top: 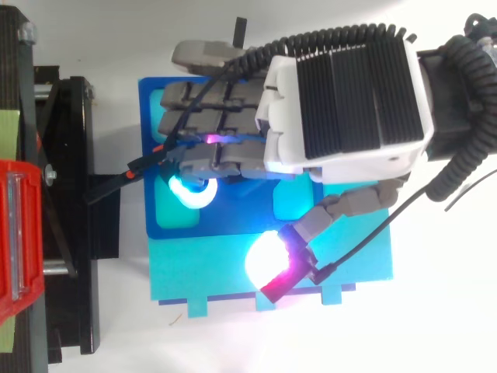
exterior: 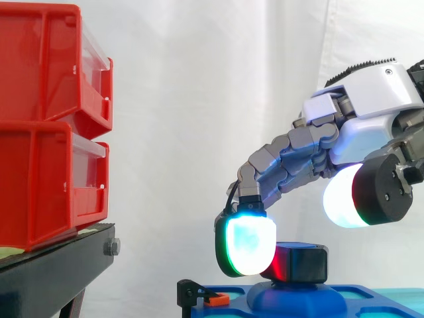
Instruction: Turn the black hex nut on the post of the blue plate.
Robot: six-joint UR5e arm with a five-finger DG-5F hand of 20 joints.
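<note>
Hand [exterior: 371, 99] arched down beside the black hex nut [exterior: 303, 262] on the blue plate [exterior: 361, 299] — thumb pad lifted clear.

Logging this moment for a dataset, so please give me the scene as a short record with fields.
nut: black hex nut, on the post of the blue plate
hand: hand comes in from the right, arched down over the plate, beside the nut
grip: nothing held
background: red bins stacked on a black stand, at left
</note>
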